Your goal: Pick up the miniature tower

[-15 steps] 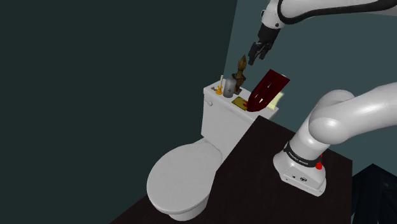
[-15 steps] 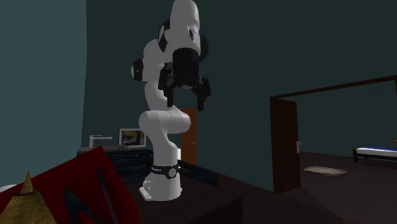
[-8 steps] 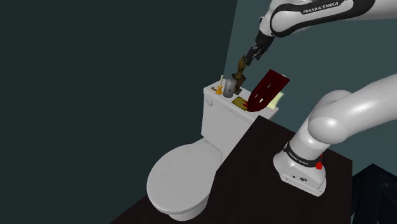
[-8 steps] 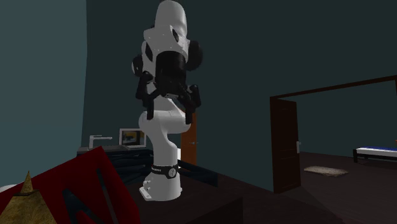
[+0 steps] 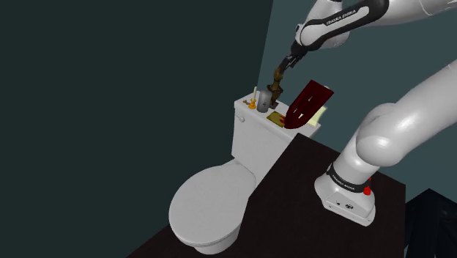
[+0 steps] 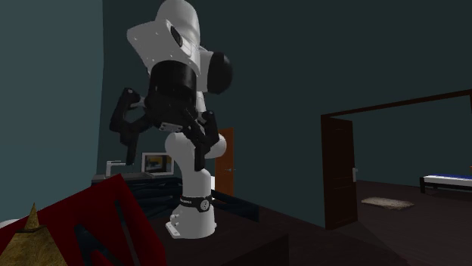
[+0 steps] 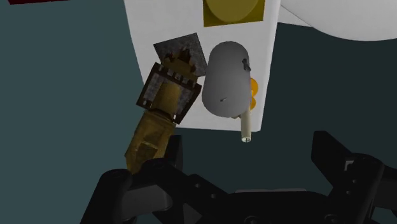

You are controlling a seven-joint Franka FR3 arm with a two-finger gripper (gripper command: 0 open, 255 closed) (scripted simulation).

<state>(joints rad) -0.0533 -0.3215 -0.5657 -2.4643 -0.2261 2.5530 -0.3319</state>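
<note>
Wrist view — pincer (image 7: pixel 247 153) spread apart, miniature tower (image 7: pixel 167 102) just beside grey cup (image 7: pixel 227 79), ungripped

There is one white toilet tank (image 5: pixel 253 139). On top of the tank I count one little brown tower (image 7: pixel 164 102), one grey cup (image 7: pixel 227 79), one orange thing (image 7: pixel 254 92), one thin pale stick (image 7: pixel 245 127), one yellow square (image 7: pixel 233 11) and one dark red board (image 5: pixel 307 102). Below the tank, in front, is one white toilet bowl (image 5: pixel 209 205). Above the tank is one white robot arm (image 5: pixel 395 132), and it has one black gripper (image 7: pixel 247 153) with two fingers.
</note>
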